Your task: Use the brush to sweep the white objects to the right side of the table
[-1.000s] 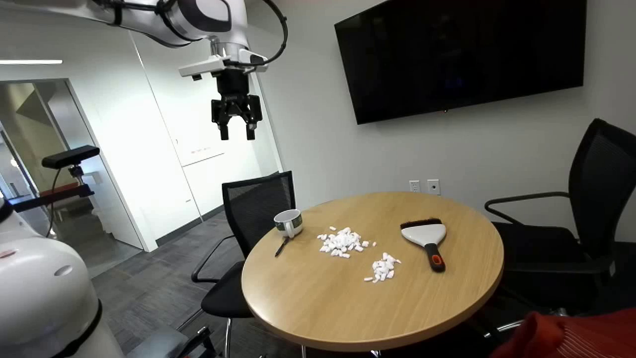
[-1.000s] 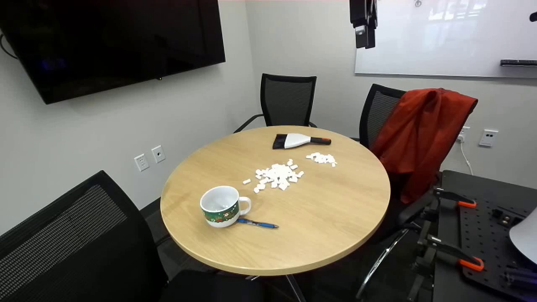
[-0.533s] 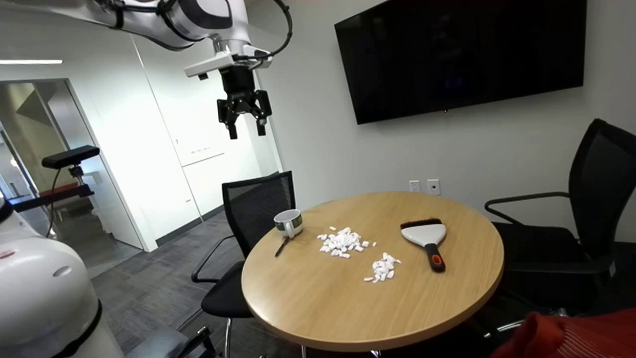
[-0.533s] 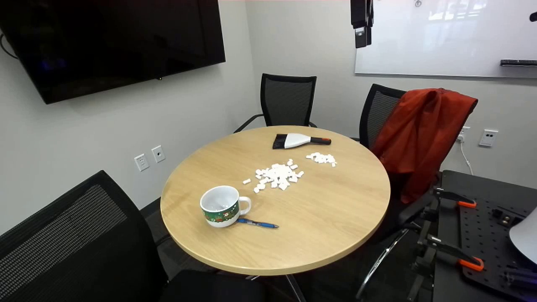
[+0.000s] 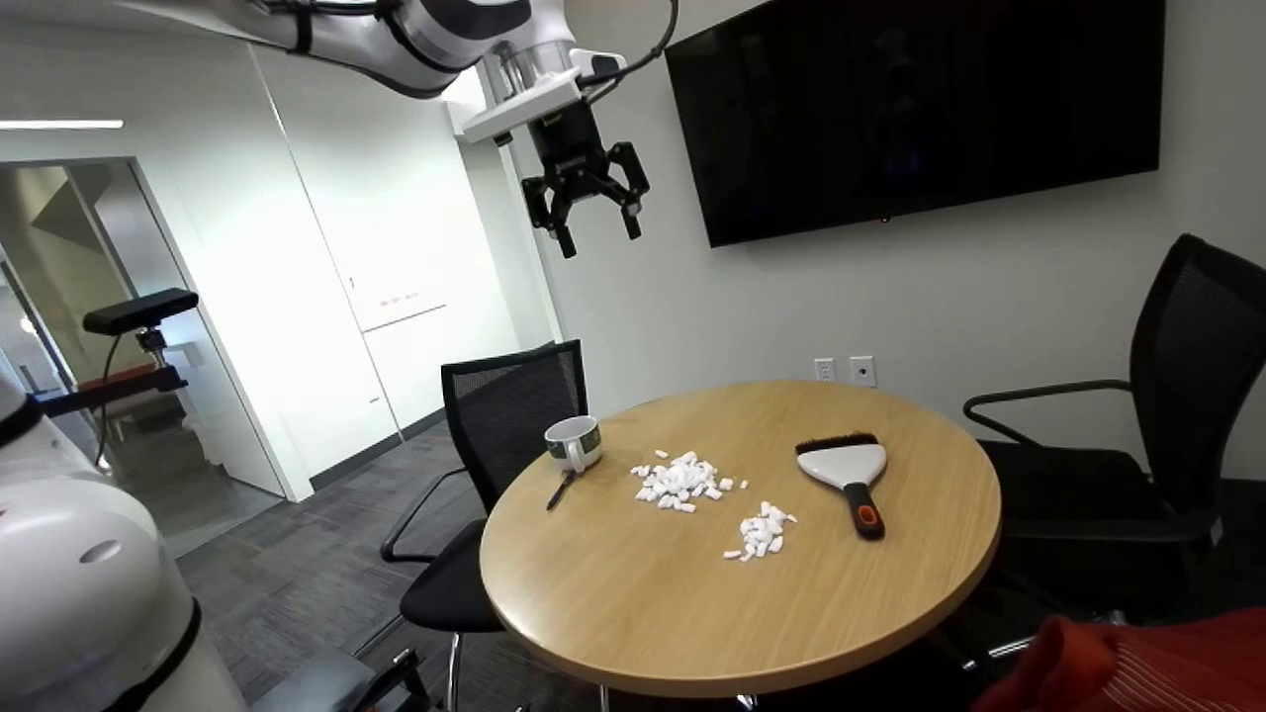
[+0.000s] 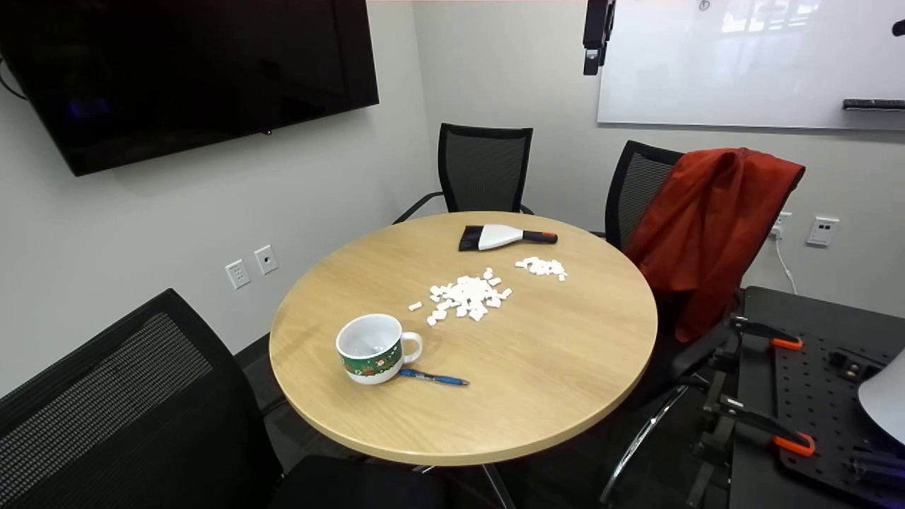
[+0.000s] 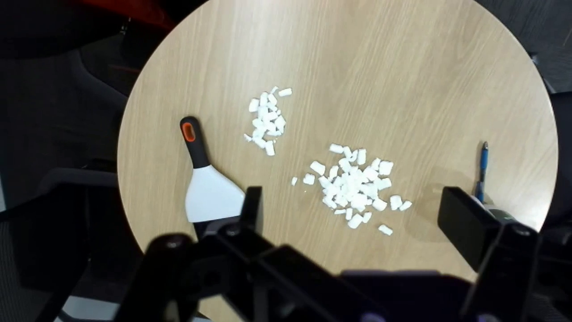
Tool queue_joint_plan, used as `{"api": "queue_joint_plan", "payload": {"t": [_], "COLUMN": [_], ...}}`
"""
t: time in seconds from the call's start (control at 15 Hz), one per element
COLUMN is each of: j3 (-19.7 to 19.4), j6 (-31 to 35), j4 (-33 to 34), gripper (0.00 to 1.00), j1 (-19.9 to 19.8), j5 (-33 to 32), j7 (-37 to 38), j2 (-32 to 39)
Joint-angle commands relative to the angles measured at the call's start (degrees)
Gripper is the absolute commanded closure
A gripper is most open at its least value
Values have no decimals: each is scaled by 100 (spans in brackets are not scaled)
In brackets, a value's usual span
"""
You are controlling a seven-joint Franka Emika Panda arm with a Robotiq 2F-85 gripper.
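Note:
The brush lies flat on the round wooden table (image 5: 633, 603). It has a white head (image 5: 846, 463), dark bristles and a black handle with an orange-ringed hole; it also shows in the wrist view (image 7: 212, 194), where a finger partly covers its bristles. The white objects form a larger pile (image 7: 355, 185) mid-table and a smaller pile (image 7: 267, 118) closer to the brush handle. Both piles show in both exterior views (image 6: 468, 295). My gripper (image 5: 600, 237) is high above the table, tilted, with its fingers wide apart and nothing between them. In an exterior view only its lower end shows (image 6: 594, 62).
A white and green mug (image 6: 371, 350) stands near the table edge, with a blue pen (image 6: 433, 377) beside it. Black chairs (image 5: 514, 415) surround the table, one with a red jacket (image 6: 714, 219). A wall screen (image 5: 930, 109) hangs behind the table.
My gripper has moved right and slightly up in an exterior view, over toward the table, and has tilted. It stays open. The brush, white objects and mug have not moved.

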Motion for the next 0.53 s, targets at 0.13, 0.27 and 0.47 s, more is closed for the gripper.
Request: {"api": "queue_joint_plan", "payload": {"t": [0.13, 0.27, 0.47], "j3": [34, 35, -133], "j6": [-19, 773, 1581], "j4": [86, -91, -192], "gripper": [0, 0, 0], "j1": [-64, -128, -276], "j5": [13, -214, -417], "j7": [-39, 95, -134], "j2": [70, 147, 552]}}
